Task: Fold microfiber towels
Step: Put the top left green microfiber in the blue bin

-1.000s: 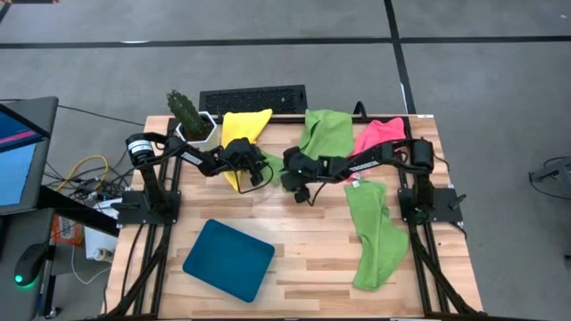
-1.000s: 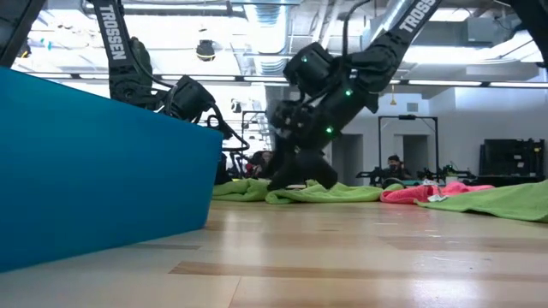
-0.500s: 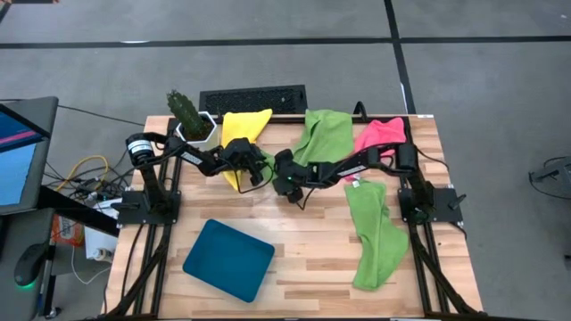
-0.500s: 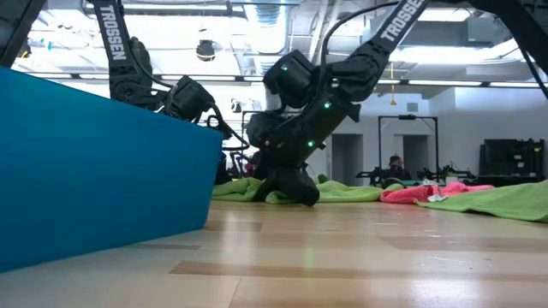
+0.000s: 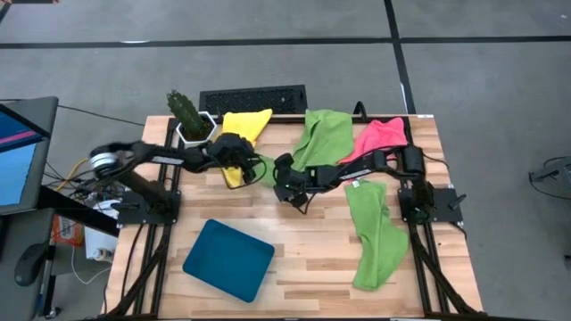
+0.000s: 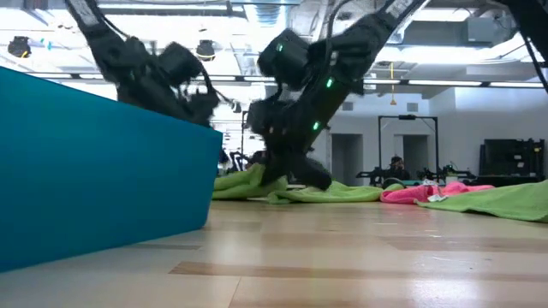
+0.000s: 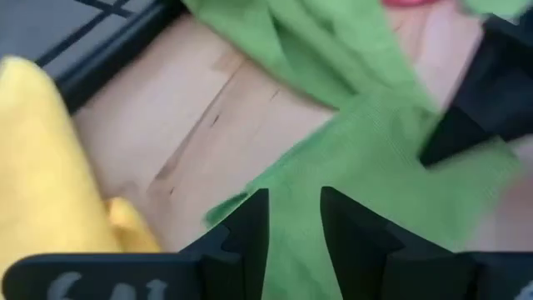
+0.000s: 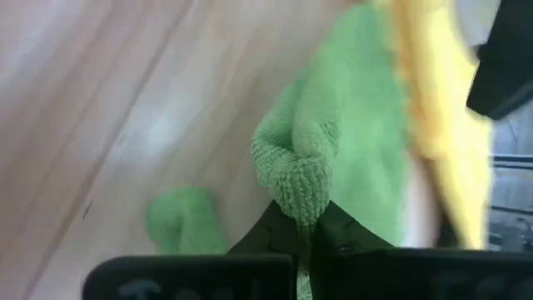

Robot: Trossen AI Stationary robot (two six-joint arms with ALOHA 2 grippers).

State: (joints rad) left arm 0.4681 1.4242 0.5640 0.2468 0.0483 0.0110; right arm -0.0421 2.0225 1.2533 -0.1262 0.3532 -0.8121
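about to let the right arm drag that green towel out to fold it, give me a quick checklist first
1. Right gripper shut on the green towel: ok, a fold is pinched between its fingers.
2. Left gripper free of cloth: ok, fingers open, only hovering over the green towel.
3. Yellow towel apart from the green one: not ok, they lie edge to edge, maybe overlapping.
4. Teal tray out of the way: ok, near the front edge.
5. Arms apart: cannot tell, the grippers are close together.
6. Pink towel untouched: ok.
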